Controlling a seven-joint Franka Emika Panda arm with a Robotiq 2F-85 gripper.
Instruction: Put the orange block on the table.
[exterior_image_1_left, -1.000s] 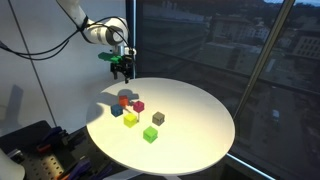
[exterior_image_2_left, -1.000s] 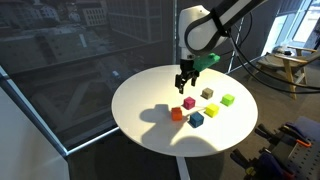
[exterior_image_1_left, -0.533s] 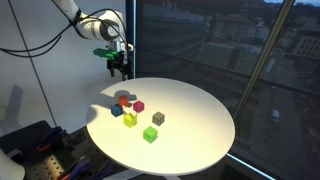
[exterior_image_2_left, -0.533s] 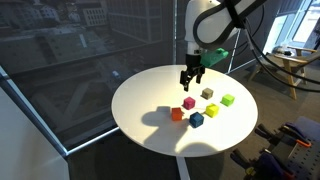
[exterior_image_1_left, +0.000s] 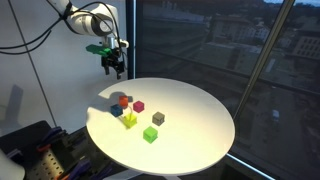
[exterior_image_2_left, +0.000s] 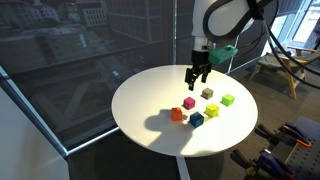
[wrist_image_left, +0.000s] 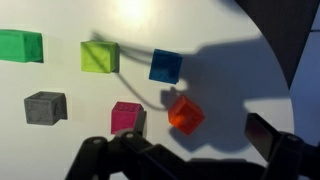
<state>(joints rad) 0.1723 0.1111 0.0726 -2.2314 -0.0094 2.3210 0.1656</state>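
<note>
The orange block (wrist_image_left: 185, 114) sat flat on the worktop (wrist_image_left: 60, 150), turned askew to its neighbours. It was just beside the blue cube (wrist_image_left: 165, 66) and near the magenta cube (wrist_image_left: 127, 117), touching neither as far as the wrist view showed. The yellow cube (wrist_image_left: 99, 56), grey cube (wrist_image_left: 45, 107) and green cube (wrist_image_left: 20, 45) lay further out in the same loose cluster. Your claw (exterior_image_2_left: 197, 78) hung well above the group, jaws spread wide with nothing between them, so the block rested on its own weight alone. I'd judge the placing done — you had the claw up high, I take it, to keep clear of the cubes
</note>
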